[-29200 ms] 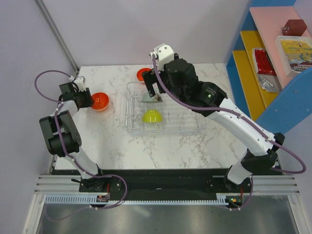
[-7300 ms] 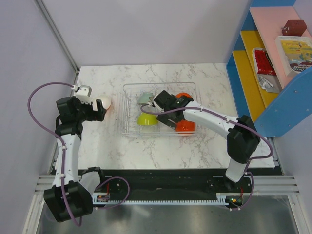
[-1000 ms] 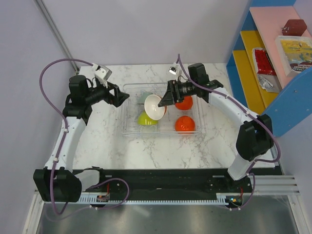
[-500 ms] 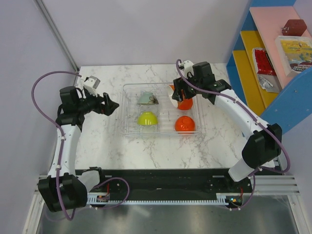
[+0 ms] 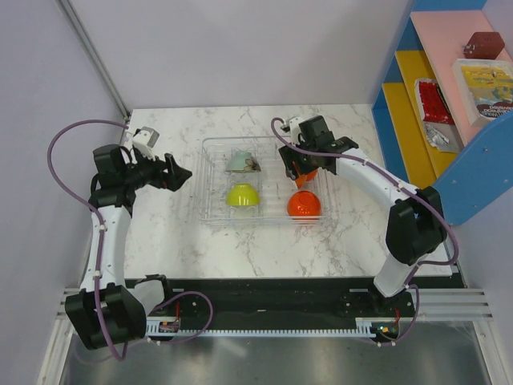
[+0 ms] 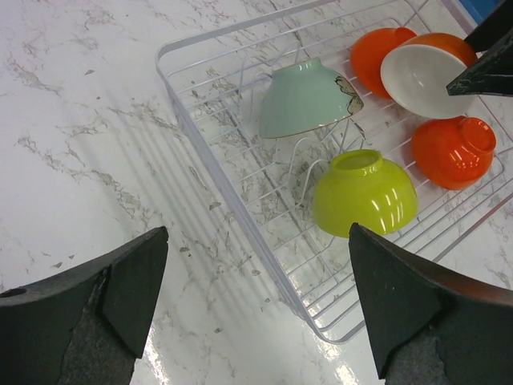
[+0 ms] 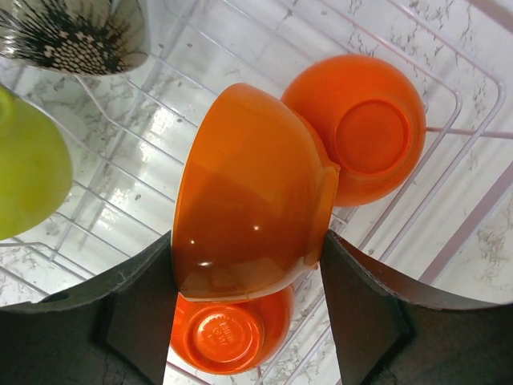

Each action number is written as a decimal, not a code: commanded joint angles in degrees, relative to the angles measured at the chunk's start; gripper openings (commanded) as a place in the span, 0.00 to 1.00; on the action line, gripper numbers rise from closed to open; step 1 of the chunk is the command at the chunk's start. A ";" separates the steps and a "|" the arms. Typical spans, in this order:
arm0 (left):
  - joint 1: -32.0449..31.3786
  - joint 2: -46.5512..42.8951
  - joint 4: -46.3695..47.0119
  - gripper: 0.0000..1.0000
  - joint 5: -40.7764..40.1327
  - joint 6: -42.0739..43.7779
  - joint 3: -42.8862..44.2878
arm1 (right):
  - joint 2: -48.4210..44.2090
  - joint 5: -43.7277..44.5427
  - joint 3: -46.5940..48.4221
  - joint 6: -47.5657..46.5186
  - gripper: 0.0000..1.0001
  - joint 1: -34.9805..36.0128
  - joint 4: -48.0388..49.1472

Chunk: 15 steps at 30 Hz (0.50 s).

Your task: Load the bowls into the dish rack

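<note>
The clear dish rack (image 5: 212, 186) sits mid-table. Inside it lie a pale green bowl (image 5: 240, 163), a lime bowl (image 5: 246, 195) and two overturned orange bowls (image 5: 304, 204). My right gripper (image 5: 301, 164) hangs over the rack's back right part, shut on an orange bowl with a white inside (image 7: 244, 188), tilted on its side. Beneath it are the two overturned orange bowls, one (image 7: 361, 128) farther away, the other (image 7: 228, 333) under the held bowl. My left gripper (image 6: 256, 241) stands open and holds nothing, over the marble just left of the rack's edge (image 6: 210, 156).
A blue and yellow shelf unit (image 5: 417, 104) with packets stands at the right edge of the table. A purple wall with a metal post (image 5: 92, 52) closes off the left and back. Bare marble (image 5: 240, 249) lies in front of the rack.
The right gripper carried the white-lined orange bowl from over the rack's middle to its back right part. The left arm drew back to the left, away from the rack.
</note>
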 commanded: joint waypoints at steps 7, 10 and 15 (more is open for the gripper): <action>0.67 -1.40 0.51 1.00 2.99 -0.05 -0.54 | 0.25 3.46 -2.52 -0.51 0.00 -0.13 1.36; 0.67 -1.66 0.60 1.00 3.08 -0.14 -0.63 | 0.42 3.63 -3.14 -0.25 0.00 -0.04 1.18; 0.85 -1.66 0.69 1.00 3.25 -0.23 -0.80 | 0.86 3.20 -2.79 -0.60 0.00 0.22 0.30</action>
